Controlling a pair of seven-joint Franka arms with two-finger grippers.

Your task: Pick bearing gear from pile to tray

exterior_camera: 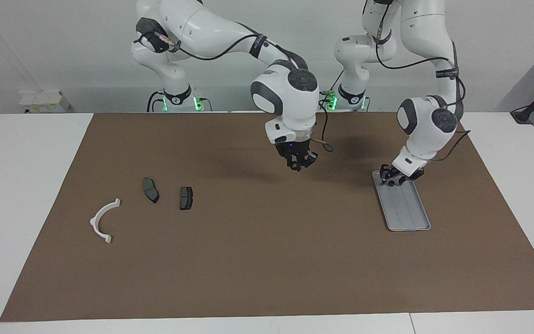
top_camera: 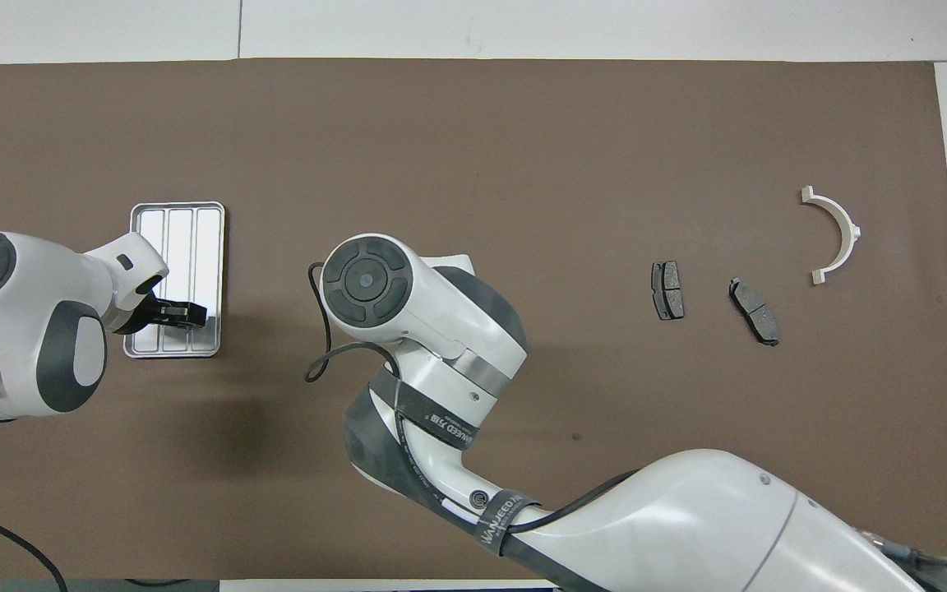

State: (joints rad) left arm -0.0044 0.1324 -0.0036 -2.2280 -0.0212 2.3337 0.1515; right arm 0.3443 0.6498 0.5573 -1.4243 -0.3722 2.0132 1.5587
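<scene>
Left gripper over the tray, right gripper raised mid-mat.

In your facing view, the left gripper [exterior_camera: 393,180] sits low over the tray [exterior_camera: 408,214] end nearer the robots; you cannot tell its jaw width. The right gripper [exterior_camera: 300,162] hangs with fingertips narrow, holding a small dark round part. In your overhead view, the white arc [top_camera: 833,234] and two dark pads [top_camera: 668,290] [top_camera: 755,311] lie toward the right arm's end.

One camera sits high across the surface [exterior_camera: 267,278], facing the robots and taking in both bases; the other hangs above the robots' end, looking steeply down and forward. Both are set well back and share the whole brown mat [top_camera: 473,123] — half a turn apart.
</scene>
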